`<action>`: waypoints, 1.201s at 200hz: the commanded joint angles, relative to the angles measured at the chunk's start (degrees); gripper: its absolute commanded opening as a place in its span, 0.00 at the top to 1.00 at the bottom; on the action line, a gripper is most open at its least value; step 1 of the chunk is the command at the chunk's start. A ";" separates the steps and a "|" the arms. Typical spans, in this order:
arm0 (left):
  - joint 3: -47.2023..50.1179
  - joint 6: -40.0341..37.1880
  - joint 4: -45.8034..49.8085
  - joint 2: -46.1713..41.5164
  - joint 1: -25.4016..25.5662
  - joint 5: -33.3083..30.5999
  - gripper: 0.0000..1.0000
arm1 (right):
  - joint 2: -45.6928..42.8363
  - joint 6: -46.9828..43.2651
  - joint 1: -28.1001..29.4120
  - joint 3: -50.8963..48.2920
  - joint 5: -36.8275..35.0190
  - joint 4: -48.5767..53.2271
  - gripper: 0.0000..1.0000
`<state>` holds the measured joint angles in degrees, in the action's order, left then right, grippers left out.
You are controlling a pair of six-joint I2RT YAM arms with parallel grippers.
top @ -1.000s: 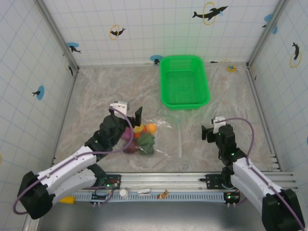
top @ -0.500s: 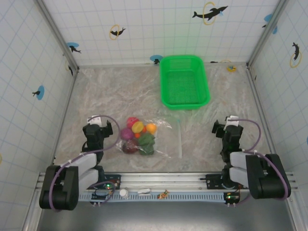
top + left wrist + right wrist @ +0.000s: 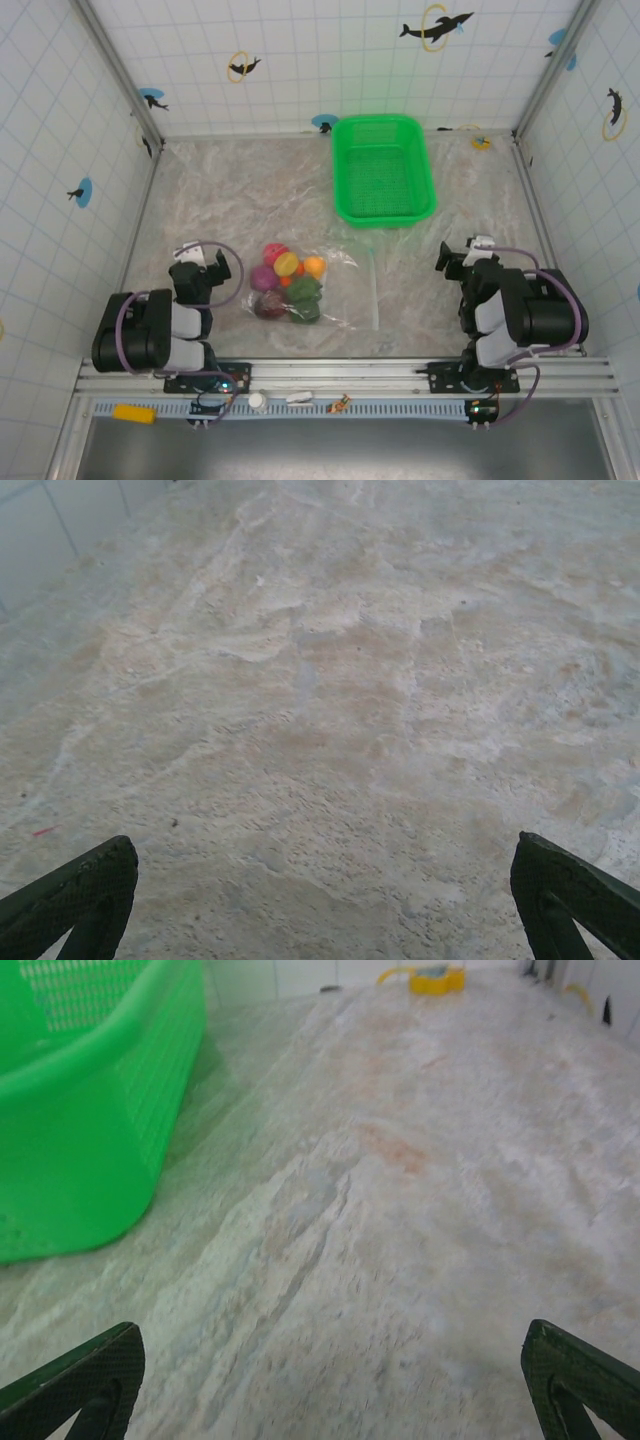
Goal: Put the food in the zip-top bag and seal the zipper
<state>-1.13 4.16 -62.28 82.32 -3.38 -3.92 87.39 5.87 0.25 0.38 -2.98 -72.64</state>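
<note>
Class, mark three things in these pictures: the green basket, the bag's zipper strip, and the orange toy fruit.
green basket [image 3: 383, 170]: top external view, middle of its mesh floor.
zipper strip [image 3: 373, 290]: top external view, midway along the pale strip.
orange toy fruit [image 3: 314, 266]: top external view, centre of its top.

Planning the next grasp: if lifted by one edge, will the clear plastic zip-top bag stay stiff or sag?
Likely sags: the clear plastic bag looks thin and wrinkled. The round toy fruits inside would probably roll and bunch at its low end.
</note>
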 commanded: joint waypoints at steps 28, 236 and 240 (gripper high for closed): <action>1.39 0.78 -12.36 4.70 0.78 -0.31 0.02 | -0.14 -0.52 -1.06 -0.93 2.34 -1.00 0.00; 1.15 0.15 -11.39 4.49 1.73 -1.39 0.02 | -0.39 -2.00 1.39 -0.29 -1.67 0.99 0.00; 1.15 0.16 -11.37 4.44 1.73 -1.41 0.02 | -0.38 -1.98 1.42 -0.31 -1.76 0.95 0.00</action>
<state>-0.45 4.51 -72.10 87.00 -2.13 -5.15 87.77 4.43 1.65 0.36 -3.90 -71.68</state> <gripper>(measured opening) 0.976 0.998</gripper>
